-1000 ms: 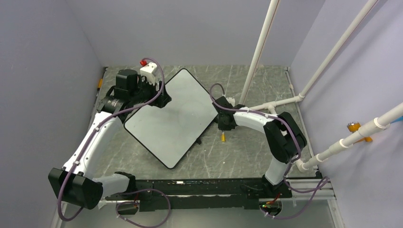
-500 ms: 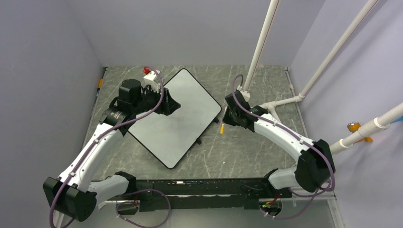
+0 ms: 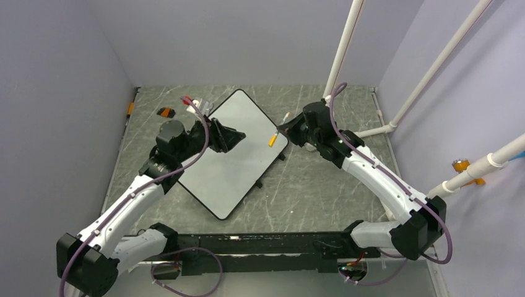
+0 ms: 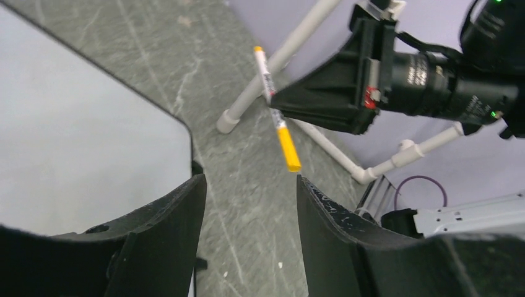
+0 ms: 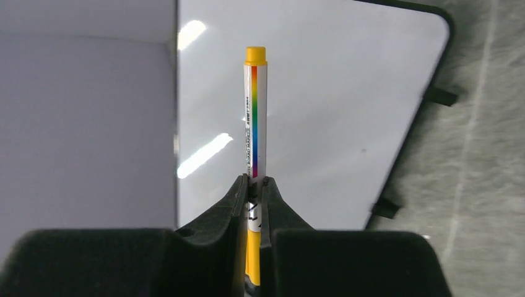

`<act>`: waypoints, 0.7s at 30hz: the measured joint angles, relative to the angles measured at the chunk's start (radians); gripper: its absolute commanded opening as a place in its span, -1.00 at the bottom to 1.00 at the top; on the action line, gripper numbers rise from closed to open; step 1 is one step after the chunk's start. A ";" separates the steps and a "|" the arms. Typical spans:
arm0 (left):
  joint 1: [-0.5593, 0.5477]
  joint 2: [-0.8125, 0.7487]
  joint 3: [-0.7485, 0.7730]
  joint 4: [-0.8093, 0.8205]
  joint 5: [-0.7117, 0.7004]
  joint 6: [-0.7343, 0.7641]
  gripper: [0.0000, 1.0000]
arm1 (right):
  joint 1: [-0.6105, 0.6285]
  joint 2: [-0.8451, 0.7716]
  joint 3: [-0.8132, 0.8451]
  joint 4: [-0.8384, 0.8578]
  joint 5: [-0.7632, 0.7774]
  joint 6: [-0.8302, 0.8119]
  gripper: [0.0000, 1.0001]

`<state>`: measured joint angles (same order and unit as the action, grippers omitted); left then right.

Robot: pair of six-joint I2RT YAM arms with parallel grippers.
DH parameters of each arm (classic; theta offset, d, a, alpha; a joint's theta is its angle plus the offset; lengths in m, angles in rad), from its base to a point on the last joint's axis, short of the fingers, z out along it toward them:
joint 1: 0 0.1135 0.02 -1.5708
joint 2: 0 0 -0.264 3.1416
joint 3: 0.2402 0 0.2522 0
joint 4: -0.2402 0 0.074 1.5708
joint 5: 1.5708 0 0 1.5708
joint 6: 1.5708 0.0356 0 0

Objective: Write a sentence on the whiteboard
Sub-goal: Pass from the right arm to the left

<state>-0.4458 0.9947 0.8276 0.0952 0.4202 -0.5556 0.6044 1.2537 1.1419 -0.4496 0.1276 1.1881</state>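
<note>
a: two grippers in view, so what has each got?
b: the right gripper (image 5: pixel 255 185) is pinched tight on a marker (image 5: pixel 254 111), white barrel with a rainbow stripe, its yellow end just over the right edge of the whiteboard (image 3: pixel 216 170).
a: and the left gripper (image 4: pixel 247 204)?
b: part open, holding nothing, hanging over the far half of the board and facing the marker.
a: where does the whiteboard sit?
b: lying on the grey bench (image 3: pixel 322 185), turned cornerwise, between the two arms. white pipes (image 3: pixel 339 59) stand behind the right arm.
</note>
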 measured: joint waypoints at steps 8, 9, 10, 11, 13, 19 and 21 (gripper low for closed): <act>-0.113 0.010 -0.039 0.217 -0.058 -0.003 0.06 | 0.036 0.047 0.121 0.012 0.000 0.144 -1.00; -0.123 0.016 -0.039 0.235 -0.066 -0.002 0.05 | 0.045 0.052 0.124 0.013 0.000 0.156 -1.00; -0.134 0.025 -0.039 0.251 -0.077 0.000 0.04 | 0.053 0.061 0.130 0.011 0.000 0.168 -1.00; -0.143 0.034 -0.039 0.264 -0.086 0.003 0.01 | 0.063 0.071 0.139 0.010 0.001 0.176 -1.00; -0.161 0.054 -0.039 0.289 -0.110 0.007 -0.05 | 0.080 0.092 0.156 0.011 0.002 0.191 -1.00; -0.183 0.094 -0.039 0.322 -0.165 0.008 -0.08 | 0.109 0.102 0.167 0.011 0.006 0.221 -1.00; -0.187 0.099 -0.039 0.331 -0.182 0.008 -0.08 | 0.109 0.102 0.172 0.011 0.015 0.229 -1.00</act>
<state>-0.6331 1.0939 0.7887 0.4263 0.2386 -0.5480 0.7132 1.3560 1.3140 -0.4385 0.1425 1.4170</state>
